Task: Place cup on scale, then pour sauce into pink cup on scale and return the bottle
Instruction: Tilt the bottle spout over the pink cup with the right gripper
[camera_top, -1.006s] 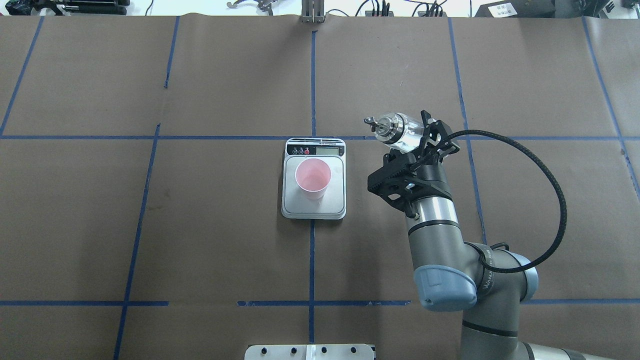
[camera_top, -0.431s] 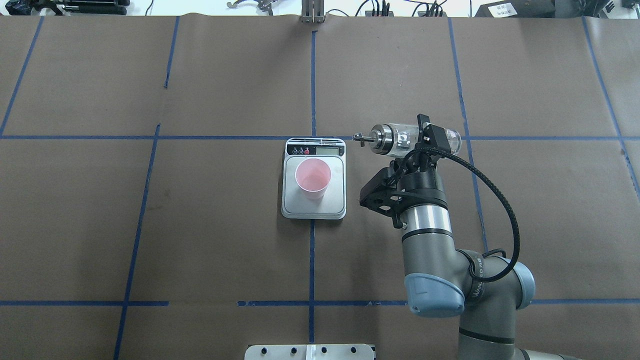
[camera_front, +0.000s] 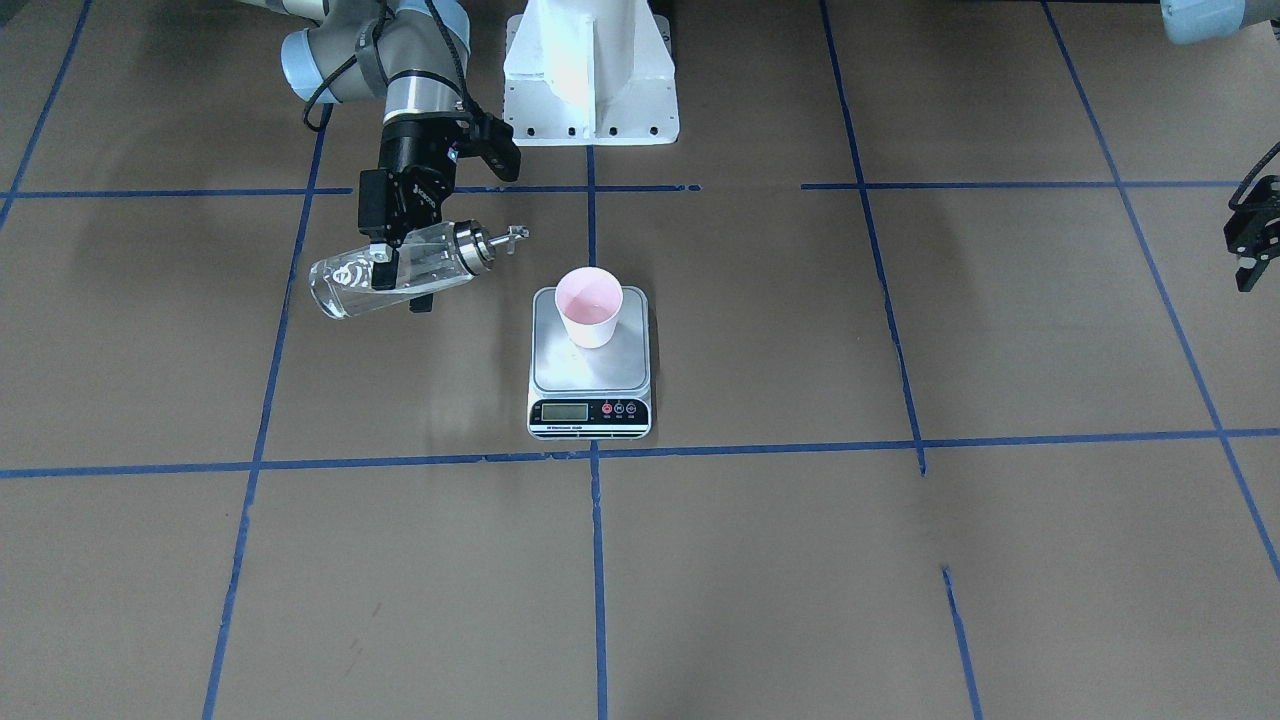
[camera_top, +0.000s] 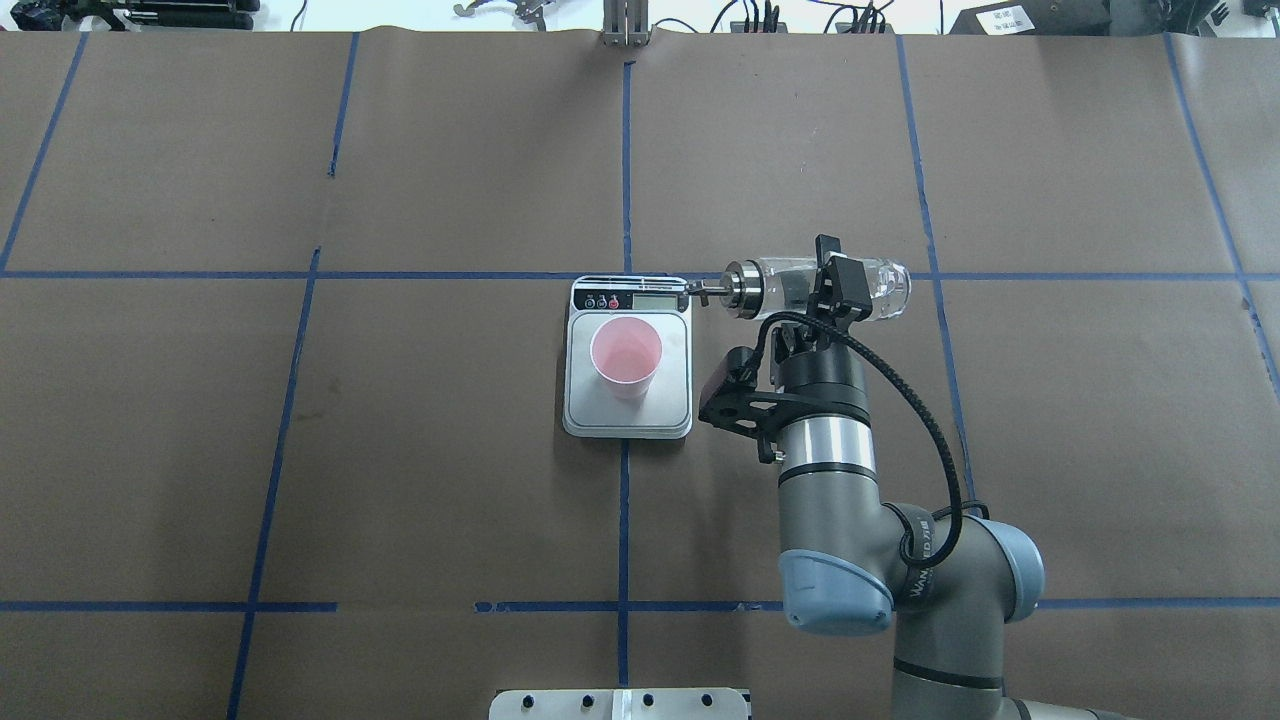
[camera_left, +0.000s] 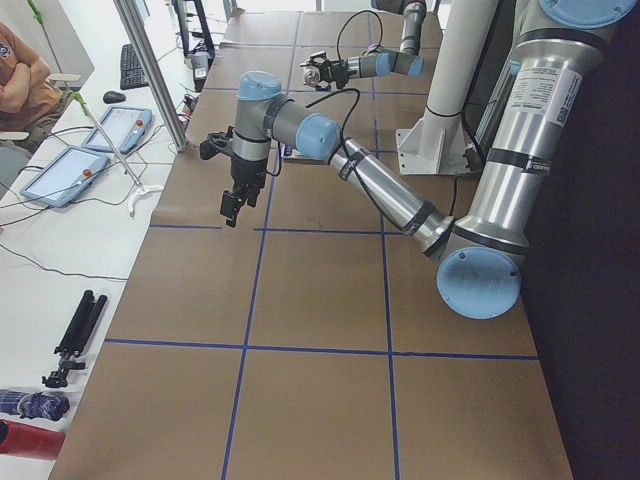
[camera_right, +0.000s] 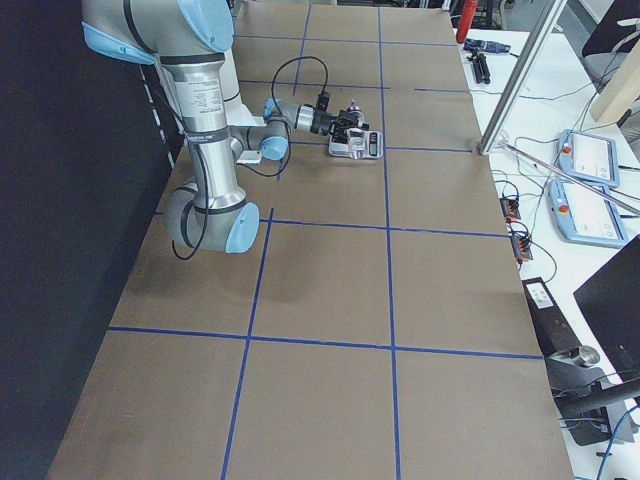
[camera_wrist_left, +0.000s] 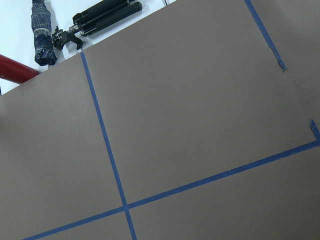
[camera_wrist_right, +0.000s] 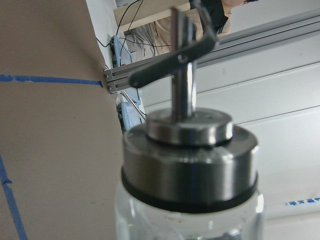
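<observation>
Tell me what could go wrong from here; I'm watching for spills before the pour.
The bottle in the right hand lies nearly level while its spout is short of the cup: liquid may land on the scale or table. Swinging in low, the spout could tip the light cup.

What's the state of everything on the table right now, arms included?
scale: flat, display unreadable
cup: upright on its platform
bottle: tipped near horizontal, spout short of the cup
right gripper: shut on the bottle
left gripper: far aside, empty, jaws open
</observation>
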